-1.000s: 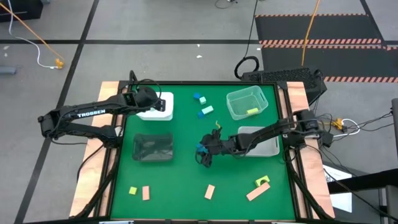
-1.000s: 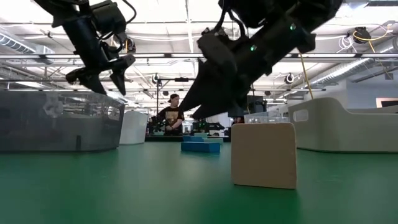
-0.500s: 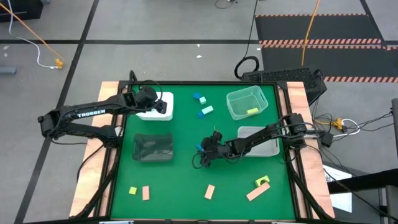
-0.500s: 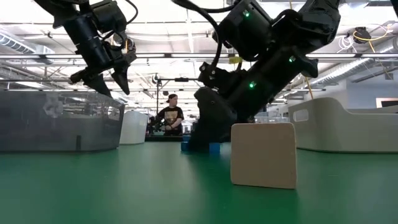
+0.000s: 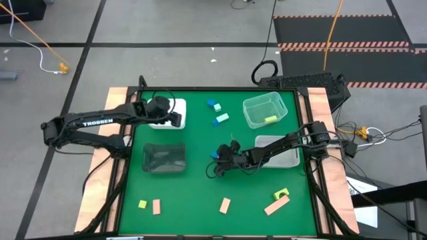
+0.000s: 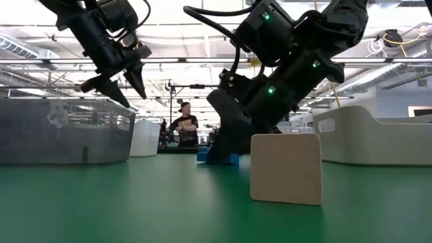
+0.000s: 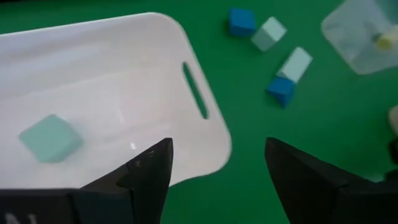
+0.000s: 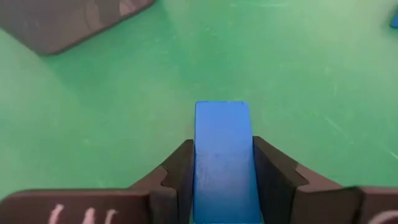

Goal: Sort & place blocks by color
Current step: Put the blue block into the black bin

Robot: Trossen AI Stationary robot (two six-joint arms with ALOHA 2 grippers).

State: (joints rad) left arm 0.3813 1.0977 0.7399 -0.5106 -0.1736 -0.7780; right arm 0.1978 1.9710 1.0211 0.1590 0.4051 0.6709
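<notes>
My right gripper (image 5: 217,160) is low over the middle of the green mat, shut on a blue bar block (image 8: 222,143); the low view shows the blue bar block (image 6: 219,158) under it. My left gripper (image 7: 217,174) hangs open above the near rim of a white tray (image 5: 175,119). A pale teal block (image 7: 50,138) lies on that tray's floor. Past the tray, a blue cube, a blue triangular block and two teal blocks (image 7: 295,62) lie on the mat. A clear tray (image 5: 265,110) holds a yellow-green block (image 5: 270,119). My right gripper pinches the blue bar's two long sides (image 8: 198,163) between its two fingers (image 8: 273,177). The fingers slant down from the table's right side and lie along the bar. The bar's far end sticks out ahead of the fingertips, and it sits low on the mat.
A dark tray (image 5: 164,159) sits at mid left, and a pale tray (image 5: 283,152) lies under my right arm. Along the near edge lie a yellow-green block (image 5: 142,204), tan blocks (image 5: 157,207) (image 5: 225,205) (image 5: 275,207) and another yellow-green one (image 5: 281,195). A tan block (image 6: 285,167) fills the low view's foreground.
My right gripper has come down onto the blue bar and shut on its sides; the bar stays on the mat. My left gripper, open throughout, has swung its fingers a little above the white tray.
</notes>
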